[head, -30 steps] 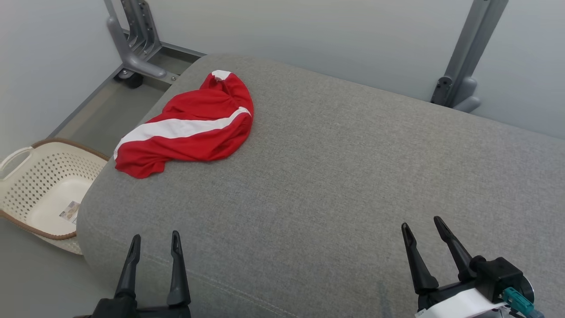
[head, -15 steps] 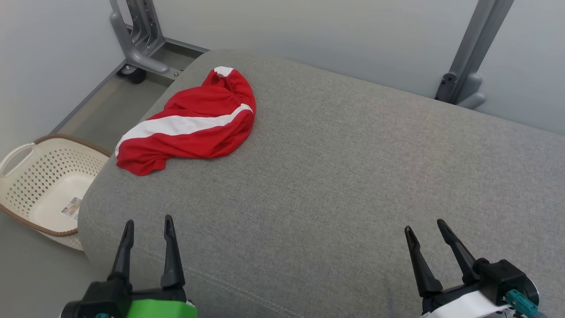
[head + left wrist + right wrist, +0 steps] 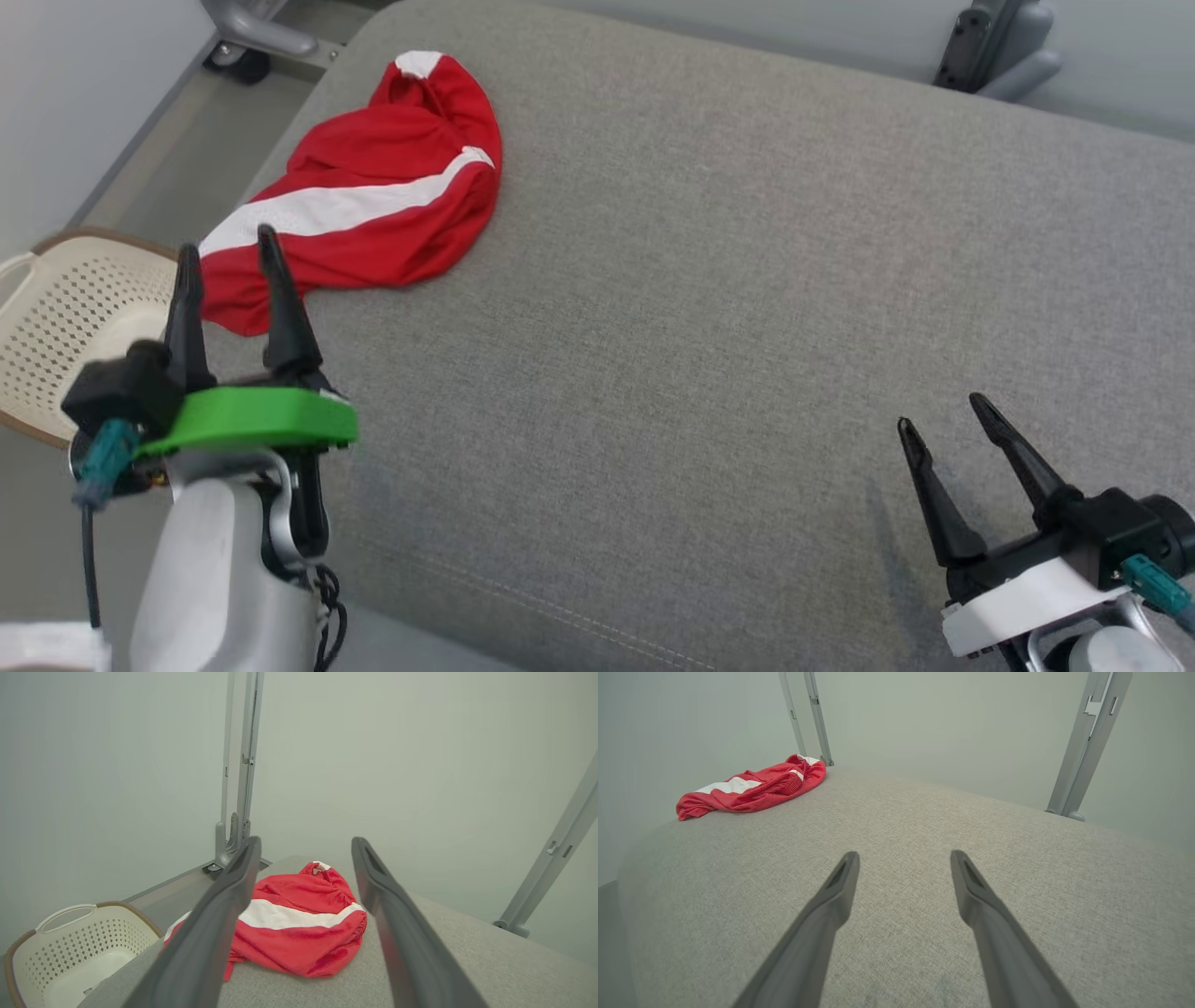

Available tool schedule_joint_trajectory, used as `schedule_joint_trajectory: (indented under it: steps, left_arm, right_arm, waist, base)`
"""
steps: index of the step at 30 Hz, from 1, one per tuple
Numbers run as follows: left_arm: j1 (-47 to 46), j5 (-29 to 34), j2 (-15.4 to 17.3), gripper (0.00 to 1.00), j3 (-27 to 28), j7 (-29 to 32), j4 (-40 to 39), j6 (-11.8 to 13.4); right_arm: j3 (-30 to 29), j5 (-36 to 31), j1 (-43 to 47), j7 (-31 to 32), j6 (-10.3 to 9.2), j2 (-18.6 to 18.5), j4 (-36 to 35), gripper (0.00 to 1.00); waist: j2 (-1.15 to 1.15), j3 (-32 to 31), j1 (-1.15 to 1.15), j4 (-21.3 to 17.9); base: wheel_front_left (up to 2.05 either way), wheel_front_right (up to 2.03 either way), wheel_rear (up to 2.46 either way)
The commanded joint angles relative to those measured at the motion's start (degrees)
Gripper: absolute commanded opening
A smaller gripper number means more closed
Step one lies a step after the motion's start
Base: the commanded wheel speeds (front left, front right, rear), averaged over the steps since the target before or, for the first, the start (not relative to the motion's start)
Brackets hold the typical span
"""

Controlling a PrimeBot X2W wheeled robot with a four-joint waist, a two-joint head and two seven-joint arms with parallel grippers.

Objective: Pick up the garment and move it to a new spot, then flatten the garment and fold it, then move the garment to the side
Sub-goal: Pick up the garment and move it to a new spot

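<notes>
**At the upper left of the cushion: garment not yet picked up**

In the upper left of the head view, your red garment [image 3: 364, 187] with its white stripe lies bunched on the grey cushion [image 3: 700, 280]. It sits close to the cushion's left edge, and a pale basket [image 3: 65, 308] stands on the floor beyond that edge. Your left hand [image 3: 228, 243] is at the left of the frame, fingers spread wide and empty, near the garment's closest end. In the left wrist view the cloth lies ahead, framed between the two fingers and apparently untouched. Your right hand [image 3: 940, 413] is at the lower right, also wide and empty, over bare cushion and well apart from the cloth.

By my reading you are on the first step, the reach to pick up. The next move calls for carrying the left hand forward and down onto a raised fold, closing on a good bite of cloth, then lifting clear. Mind the edge: a push instead of a pinch could slide the garment toward the basket.
</notes>
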Motion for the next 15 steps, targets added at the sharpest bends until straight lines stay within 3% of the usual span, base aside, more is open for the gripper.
schedule_joint_trajectory:
  steps: [1, 8, 15]
  left_arm:
    - [-3.3, -0.1, 0.0, 1.00, 0.7, 0.1, 2.1, -0.6]
    - [-21.0, -3.4, 1.5, 1.00, 2.4, 1.6, 22.8, -3.4]
    - [-37.1, -6.5, 3.6, 1.00, 4.4, 8.5, 39.3, -2.9]
  right_arm:
    - [-0.1, -0.2, -1.2, -0.2, -0.05, -1.0, -0.5, 1.00]
    - [-0.8, -0.4, -4.0, -0.2, -0.05, -4.7, -1.7, 1.00]
    - [-1.2, -0.9, -6.2, -0.2, -0.05, -8.5, -3.2, 1.00]
  waist:
    - [0.00, 5.7, 0.00, -2.2]
    - [0.00, 12.1, 0.00, -4.2]
    - [0.00, 18.9, 0.00, -5.3]
  base:
    - [0.00, 0.00, 0.00]
    - [0.00, 0.00, 0.00]
    - [0.00, 0.00, 0.00]
